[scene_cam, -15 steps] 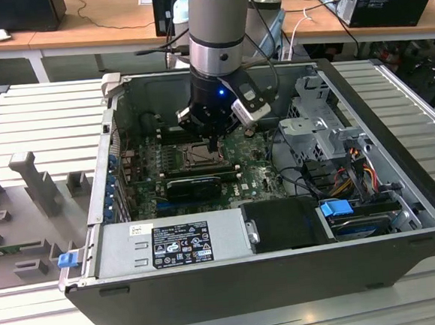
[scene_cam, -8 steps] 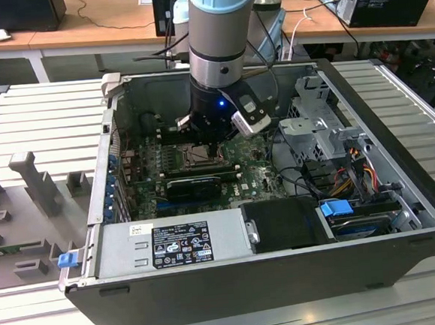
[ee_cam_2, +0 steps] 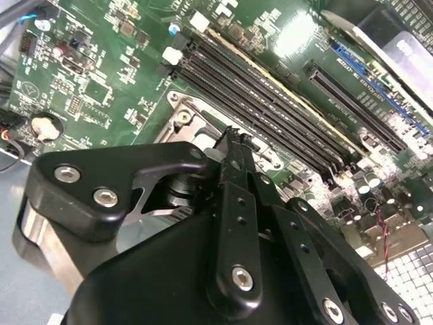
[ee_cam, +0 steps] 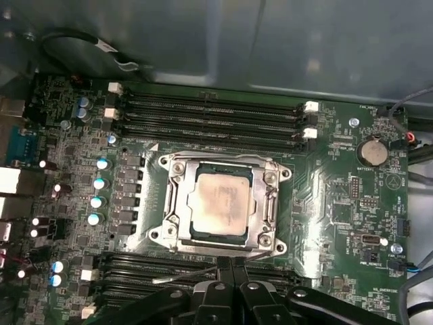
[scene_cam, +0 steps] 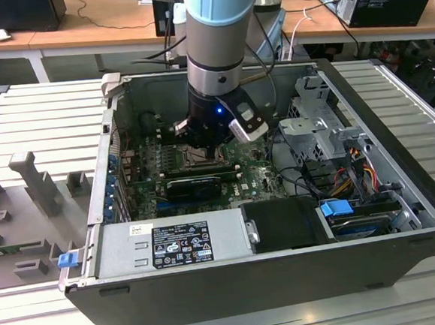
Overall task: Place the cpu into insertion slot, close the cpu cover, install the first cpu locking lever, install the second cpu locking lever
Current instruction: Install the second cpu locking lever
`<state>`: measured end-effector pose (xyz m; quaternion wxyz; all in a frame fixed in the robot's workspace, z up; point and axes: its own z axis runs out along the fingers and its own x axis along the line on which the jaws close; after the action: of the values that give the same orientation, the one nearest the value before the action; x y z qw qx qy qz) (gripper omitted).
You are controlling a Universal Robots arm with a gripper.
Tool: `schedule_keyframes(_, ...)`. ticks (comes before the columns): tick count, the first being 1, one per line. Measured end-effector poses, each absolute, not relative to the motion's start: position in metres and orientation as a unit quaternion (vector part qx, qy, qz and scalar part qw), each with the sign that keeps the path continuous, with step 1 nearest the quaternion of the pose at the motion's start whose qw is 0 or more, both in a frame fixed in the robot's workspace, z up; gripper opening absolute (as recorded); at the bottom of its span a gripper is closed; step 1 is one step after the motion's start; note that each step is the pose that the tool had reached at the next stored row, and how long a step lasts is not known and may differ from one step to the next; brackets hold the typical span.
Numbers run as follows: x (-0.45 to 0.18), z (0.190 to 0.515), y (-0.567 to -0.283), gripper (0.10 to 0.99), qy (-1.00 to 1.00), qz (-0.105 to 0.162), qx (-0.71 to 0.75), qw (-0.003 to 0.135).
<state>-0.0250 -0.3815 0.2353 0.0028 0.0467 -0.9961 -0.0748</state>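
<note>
First wrist view shows the cpu (ee_cam: 220, 200) as a flat square chip with a dull silver-grey top, seated in the insertion slot (ee_cam: 191, 232) just ahead of the gripper (ee_cam: 231, 265). The cpu cover (ee_cam: 178, 198), a thin silver frame with a wide central window, lies closed around the chip, its near edge touching or just beside the fingertips. The gripper's two black fingers are pressed together with nothing between them. A thin metal lever (ee_cam: 186, 276) lies beside the fingertips, over the memory slots; whether it is latched is hard to make out. Second wrist view has the gripper (ee_cam_2: 233, 139) body hiding most of the socket, leaving one side of the frame exposed. One chip, one cover and one lever can be counted. Exterior view has the gripper (scene_cam: 201, 143) low inside the open computer case (scene_cam: 286, 274), its fingertips showing below the wrist.
</note>
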Motion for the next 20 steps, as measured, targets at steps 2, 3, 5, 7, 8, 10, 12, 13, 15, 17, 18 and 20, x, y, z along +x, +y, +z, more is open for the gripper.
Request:
schedule_keyframes(2, -0.030, 0.234, -0.383, 0.106, -0.996, -0.076, 0.047, 0.003)
schedule_keyframes(3, -0.031, 0.233, -0.383, 0.106, -0.996, -0.076, 0.047, 0.003)
schedule_keyframes(5, -0.036, 0.232, -0.383, 0.106, -0.996, -0.076, 0.047, 0.004)
schedule_keyframes(7, -0.051, 0.222, -0.383, 0.106, -0.996, -0.077, 0.047, 0.004)
schedule_keyframes(8, -0.053, 0.217, -0.383, 0.106, -0.996, -0.077, 0.047, 0.004)
schedule_keyframes(10, -0.057, 0.215, -0.385, 0.106, -0.995, -0.085, 0.048, 0.004)
schedule_keyframes(12, -0.060, 0.214, -0.388, 0.106, -0.994, -0.101, 0.050, 0.003)
schedule_keyframes(13, -0.061, 0.214, -0.390, 0.106, -0.993, -0.109, 0.050, 0.003)
schedule_keyframes(15, -0.063, 0.213, -0.396, 0.106, -0.991, -0.126, 0.050, 0.002)
schedule_keyframes(17, -0.064, 0.212, -0.402, 0.106, -0.988, -0.149, 0.051, 0.001)
schedule_keyframes(18, -0.065, 0.211, -0.405, 0.106, -0.987, -0.154, 0.052, 0.001)
schedule_keyframes(20, -0.065, 0.210, -0.409, 0.106, -0.986, -0.156, 0.052, 0.000)
